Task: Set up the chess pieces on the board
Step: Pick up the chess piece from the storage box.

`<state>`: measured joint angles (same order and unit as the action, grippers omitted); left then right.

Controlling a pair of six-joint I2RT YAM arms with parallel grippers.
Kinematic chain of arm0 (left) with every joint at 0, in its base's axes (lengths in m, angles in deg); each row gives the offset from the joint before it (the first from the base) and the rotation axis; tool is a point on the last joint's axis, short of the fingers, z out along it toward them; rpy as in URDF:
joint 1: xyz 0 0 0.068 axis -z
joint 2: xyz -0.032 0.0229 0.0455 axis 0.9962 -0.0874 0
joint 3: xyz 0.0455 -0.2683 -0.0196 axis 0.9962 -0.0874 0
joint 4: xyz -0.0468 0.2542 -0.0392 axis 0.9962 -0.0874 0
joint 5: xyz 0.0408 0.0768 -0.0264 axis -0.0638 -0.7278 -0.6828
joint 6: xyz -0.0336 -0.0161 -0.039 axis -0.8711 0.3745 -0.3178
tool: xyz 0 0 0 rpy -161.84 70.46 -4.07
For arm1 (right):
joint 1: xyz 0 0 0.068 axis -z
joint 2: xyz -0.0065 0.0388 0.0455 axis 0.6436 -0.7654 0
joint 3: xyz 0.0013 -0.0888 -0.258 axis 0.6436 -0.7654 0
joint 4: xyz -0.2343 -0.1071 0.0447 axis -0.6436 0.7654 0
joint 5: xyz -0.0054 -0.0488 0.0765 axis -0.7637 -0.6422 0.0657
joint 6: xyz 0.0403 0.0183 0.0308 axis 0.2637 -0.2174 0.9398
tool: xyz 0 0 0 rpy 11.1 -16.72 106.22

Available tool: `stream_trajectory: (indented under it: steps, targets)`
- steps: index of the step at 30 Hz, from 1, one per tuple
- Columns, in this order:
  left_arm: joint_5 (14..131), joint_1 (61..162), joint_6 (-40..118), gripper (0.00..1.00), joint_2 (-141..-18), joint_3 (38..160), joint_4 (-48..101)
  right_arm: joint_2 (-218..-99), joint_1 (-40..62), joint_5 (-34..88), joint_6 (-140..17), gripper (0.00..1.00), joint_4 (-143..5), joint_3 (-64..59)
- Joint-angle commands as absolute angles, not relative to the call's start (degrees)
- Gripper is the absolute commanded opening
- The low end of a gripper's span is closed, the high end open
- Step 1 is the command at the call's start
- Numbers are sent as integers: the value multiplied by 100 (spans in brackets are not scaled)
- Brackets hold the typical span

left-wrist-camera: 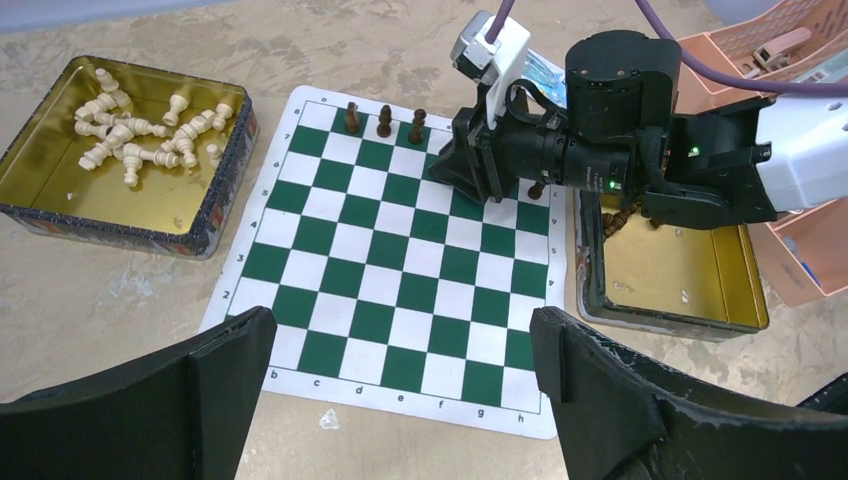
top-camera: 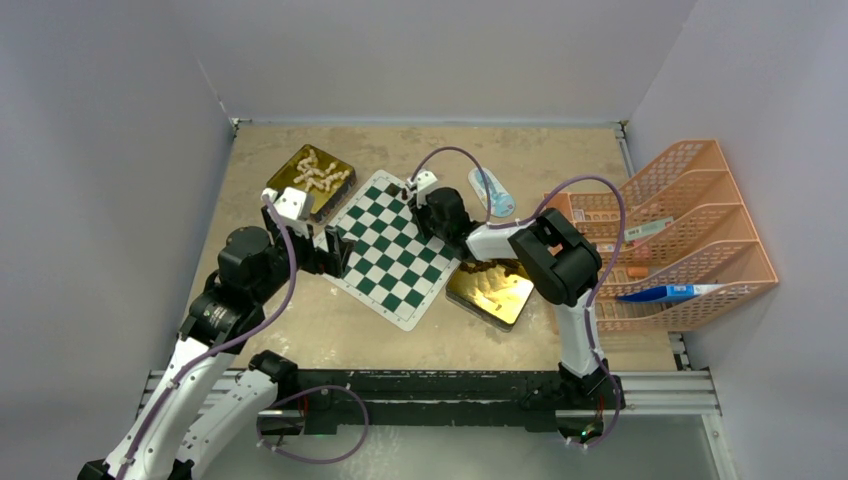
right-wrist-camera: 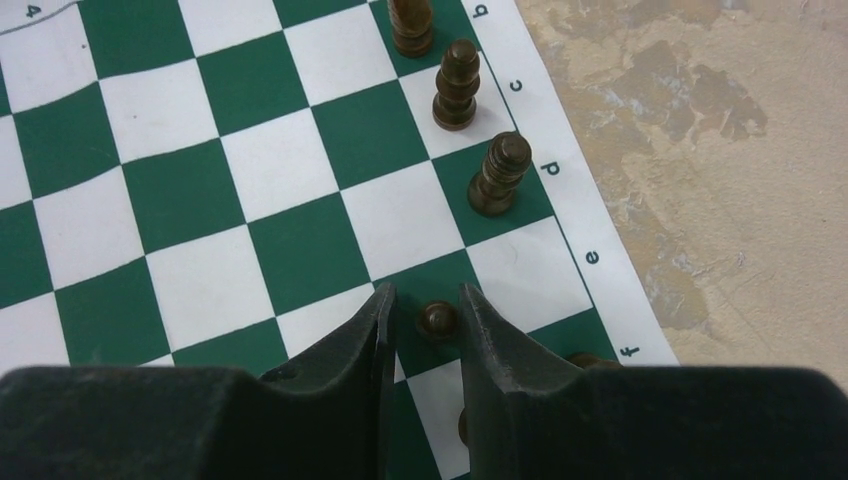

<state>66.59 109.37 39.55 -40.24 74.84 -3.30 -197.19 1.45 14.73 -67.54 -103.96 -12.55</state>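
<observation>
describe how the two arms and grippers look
The left arm and right arm have white links and bulky black joints, each trailed by a looping purple cable. The left gripper and right gripper are matte black with two wedge-shaped fingers; white camera blocks sit on the wrists.

Pale grey walls on three sides. Back wall (top-camera: 420, 50) far beyond right pincer (top-camera: 418, 196). Left wall (top-camera: 100, 200) well off to pincer's left, right wall (top-camera: 780, 100) well off to its right. Tabletop (top-camera: 560, 150) tan, mottled, with worn darker patches; bare stretch beyond pincer and to its right. White trim (top-camera: 420, 122) along table's far edge. Metal rail (top-camera: 660, 385) at near edge, well short of pincer. Orange mesh rack (top-camera: 700, 200) right of pincer, by right wall. Light even, soft, no hard shadows.
</observation>
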Motion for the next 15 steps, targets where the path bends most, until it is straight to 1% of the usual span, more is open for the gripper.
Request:
stream_trajectory:
  steps: [1, 7, 15]
  targets:
    - [6750, 10916, 4010, 100, -3993, 7455, -163, -19288, 148, 1562, -6680, 31, -10570, -946]
    - [6873, 10916, 4001, 100, -4076, 7433, -126, -19224, 148, 1763, -6547, 33, -10497, -958]
    - [6947, 10915, 4039, 100, -4124, 7433, -109, -18867, 147, 1567, -6422, 35, -10213, -875]
